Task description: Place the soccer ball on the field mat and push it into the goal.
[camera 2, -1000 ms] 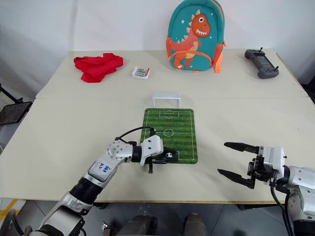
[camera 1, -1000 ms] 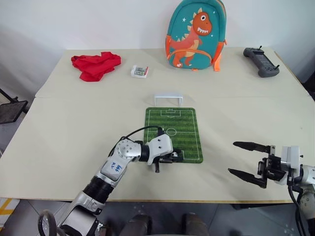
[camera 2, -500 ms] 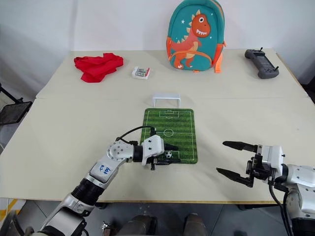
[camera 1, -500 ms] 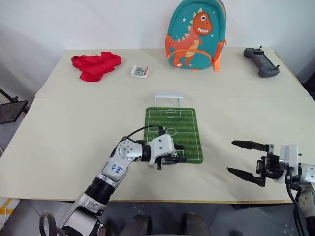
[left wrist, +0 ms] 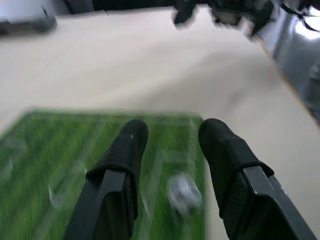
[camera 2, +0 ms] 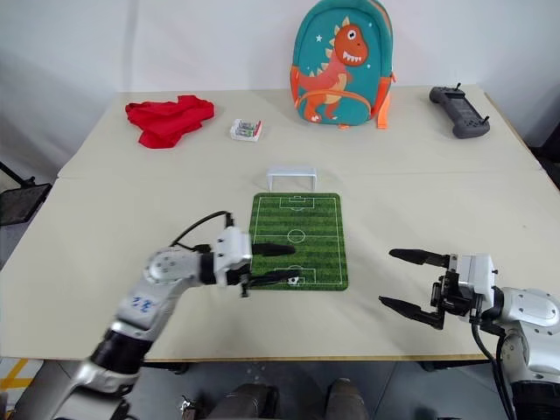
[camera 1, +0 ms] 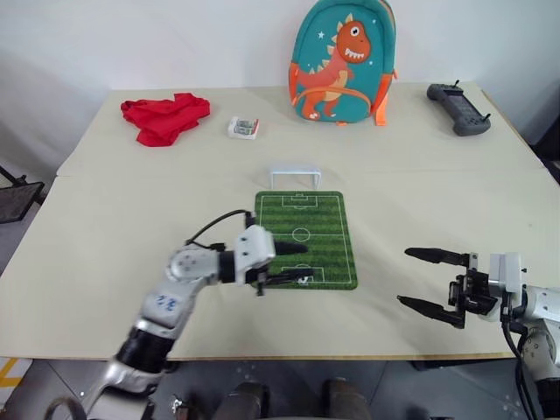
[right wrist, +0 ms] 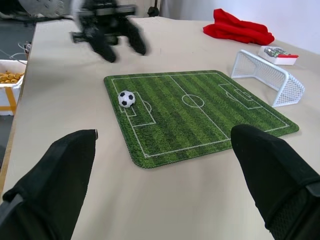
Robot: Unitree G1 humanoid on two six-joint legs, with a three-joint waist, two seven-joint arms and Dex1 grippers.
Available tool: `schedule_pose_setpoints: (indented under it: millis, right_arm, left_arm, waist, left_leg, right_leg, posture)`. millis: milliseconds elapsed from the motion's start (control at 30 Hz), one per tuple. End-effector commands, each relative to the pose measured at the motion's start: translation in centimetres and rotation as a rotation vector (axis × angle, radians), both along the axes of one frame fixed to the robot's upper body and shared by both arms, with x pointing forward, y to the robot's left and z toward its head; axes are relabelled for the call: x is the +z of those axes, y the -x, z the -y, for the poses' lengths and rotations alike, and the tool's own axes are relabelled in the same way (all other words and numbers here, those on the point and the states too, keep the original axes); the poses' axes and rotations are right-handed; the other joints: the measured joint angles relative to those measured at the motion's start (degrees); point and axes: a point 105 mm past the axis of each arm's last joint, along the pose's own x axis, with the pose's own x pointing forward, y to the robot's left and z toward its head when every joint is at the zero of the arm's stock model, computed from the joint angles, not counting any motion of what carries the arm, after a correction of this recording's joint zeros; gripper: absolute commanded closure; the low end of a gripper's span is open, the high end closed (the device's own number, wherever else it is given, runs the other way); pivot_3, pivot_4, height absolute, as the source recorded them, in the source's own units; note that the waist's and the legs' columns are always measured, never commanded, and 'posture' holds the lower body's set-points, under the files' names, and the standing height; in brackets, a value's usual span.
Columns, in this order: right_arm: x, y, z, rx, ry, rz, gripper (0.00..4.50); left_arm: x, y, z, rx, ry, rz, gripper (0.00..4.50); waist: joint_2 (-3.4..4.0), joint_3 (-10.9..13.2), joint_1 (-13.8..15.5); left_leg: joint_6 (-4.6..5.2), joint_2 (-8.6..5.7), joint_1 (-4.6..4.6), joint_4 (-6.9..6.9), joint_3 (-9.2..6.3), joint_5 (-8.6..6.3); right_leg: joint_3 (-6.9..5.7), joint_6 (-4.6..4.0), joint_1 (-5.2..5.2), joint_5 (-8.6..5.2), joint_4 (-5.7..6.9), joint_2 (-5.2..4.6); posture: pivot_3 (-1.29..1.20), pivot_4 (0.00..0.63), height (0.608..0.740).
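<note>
- Beige tabletop [camera 1: 105, 227] carries everything; it looks smooth, so a round thing would roll freely off the mat's edge.
- Green field mat [camera 1: 319, 223] lies flat at the table's middle, thin and probably soft, its grass print likely slowing a rolling ball a little.
- White goal [camera 1: 294, 176] stands just beyond the mat's far end, mouth facing the pitch; it looks light and easy to knock askew.
- Left gripper [camera 1: 293, 262] hovers over the mat's near end, fingers parted and holding nothing.
- Right gripper [camera 1: 429, 282] hangs well apart over bare table, fingers spread wide, empty.
- Tiny soccer ball [right wrist: 126, 98] rests on the mat's near penalty box, free. It looks light and skittish; I would nudge its near side gently with one fingertip, not pinch it.
</note>
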Motion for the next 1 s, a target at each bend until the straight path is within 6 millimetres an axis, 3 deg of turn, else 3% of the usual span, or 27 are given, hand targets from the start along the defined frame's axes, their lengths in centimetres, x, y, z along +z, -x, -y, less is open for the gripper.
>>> schedule_pose_setpoints:
  millis: [33, 133, 200, 300, 400, 633, 1000]
  right_arm:
    - [0.9, 0.2, 0.1, 0.016, -0.015, 0.047, 0.0]
    - [1.0, 0.4, 0.0, 0.021, -0.017, 0.053, 0.0]
    - [0.9, 0.5, 0.1, 0.023, -0.016, 0.051, 0.0]
    - [0.3, 1.1, 0.4, 0.03, 0.006, 0.031, 0.0]
    - [-0.1, 1.7, 1.0, 0.03, 0.03, 0.021, 0.0]
    - [-0.4, 2.2, 2.1, -0.012, 0.055, 0.008, 0.0]
    - [-1.3, 2.8, 1.7, -0.051, 0.026, -0.005, 0.0]
  left_arm:
    - [0.7, 2.1, -0.9, -0.034, 0.026, -0.037, 3.61]
    - [-0.3, 3.3, -1.5, -0.032, 0.014, -0.094, 4.47]
    - [-1.0, 4.2, -1.4, -0.046, 0.01, -0.129, 4.47]
    - [-2.3, 5.4, 0.3, -0.075, 0.037, -0.195, 4.47]
    - [-3.2, 5.3, 2.0, -0.075, 0.043, -0.212, 4.47]
    - [-3.1, 3.6, 3.6, -0.04, 0.055, -0.181, 4.47]
    - [-2.6, -0.3, 3.9, 0.05, 0.054, -0.08, 4.47]
  waist:
    - [0.0, 0.0, 0.3]
    - [0.0, 0.0, 0.4]
    - [0.0, 0.0, 0.4]
    - [0.01, 0.0, 0.3]
    - [0.01, 0.0, 0.4]
    - [0.03, 0.0, 0.2]
    - [0.03, 0.0, 0.3]
  left_leg:
    - [0.01, 0.0, 0.0, 0.02, 0.0, 0.0]
    - [0.03, -0.03, -0.01, 0.05, -0.06, -0.02]
    - [0.03, -0.02, -0.01, 0.04, -0.06, -0.02]
    - [0.03, -0.01, 0.01, 0.02, -0.05, -0.02]
    - [0.04, -0.03, 0.01, 0.04, -0.04, -0.03]
    - [0.03, -0.01, 0.04, 0.05, 0.03, -0.03]
    - [0.03, -0.02, 0.04, 0.04, 0.03, -0.03]
  right_leg:
    - [0.01, -0.01, 0.02, 0.01, -0.03, 0.0]
    - [0.01, -0.01, 0.08, 0.01, -0.05, -0.02]
    - [0.0, -0.01, 0.08, 0.01, -0.06, -0.02]
    - [0.01, -0.01, 0.09, 0.01, -0.07, -0.01]
    - [0.0, -0.01, 0.11, 0.01, -0.09, -0.01]
    - [0.02, -0.02, 0.1, 0.01, -0.07, 0.01]
    - [0.01, -0.02, 0.09, 0.02, -0.07, 0.01]
  posture:
    - [0.0, 0.15, 0.74]
    - [0.0, 0.15, 0.74]
    - [0.0, 0.15, 0.74]
    - [0.0, 0.15, 0.74]
    - [0.0, 0.15, 0.74]
    - [0.0, 0.15, 0.74]
    - [0.0, 0.15, 0.74]
